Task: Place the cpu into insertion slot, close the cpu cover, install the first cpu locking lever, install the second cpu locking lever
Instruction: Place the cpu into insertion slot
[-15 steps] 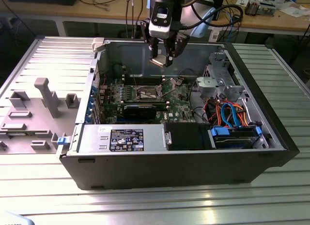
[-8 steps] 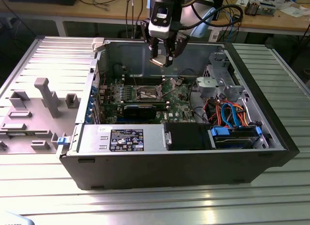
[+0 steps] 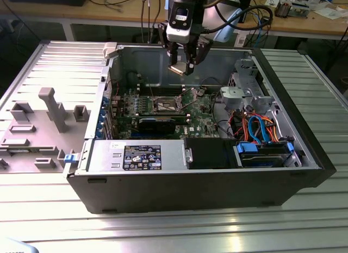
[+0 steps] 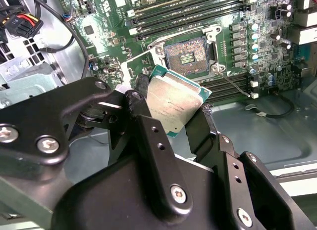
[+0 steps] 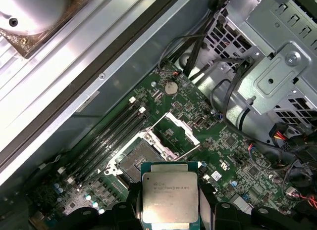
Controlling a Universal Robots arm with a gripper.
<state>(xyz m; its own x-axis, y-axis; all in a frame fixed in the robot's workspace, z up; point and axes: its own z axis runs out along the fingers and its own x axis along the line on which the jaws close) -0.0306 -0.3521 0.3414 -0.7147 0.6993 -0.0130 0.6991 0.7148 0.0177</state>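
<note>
The cpu [image 4: 174,99], a flat square chip with a silvery top and green edge, sits between my gripper's [image 4: 173,105] black fingers [image 4: 141,99], which are shut on it. In the exterior view the gripper [image 3: 182,68] hangs with the cpu [image 3: 176,70] above the open computer case, over the back of the green board. The insertion slot [image 5: 136,161] lies below and apart from the chip [image 5: 170,193], its dark centre uncovered. The cpu cover [image 5: 178,133] stands swung up beside the socket, with a thin wire lever [image 5: 187,151] along it.
Long black memory slots [image 5: 111,136] run beside the socket. A grey metal drive cage [image 3: 247,92] with orange and blue cables [image 3: 255,128] fills the exterior view's right of the case. The case's walls [image 3: 136,57] surround the board. A grey fixture plate [image 3: 49,111] lies outside, at the exterior view's left.
</note>
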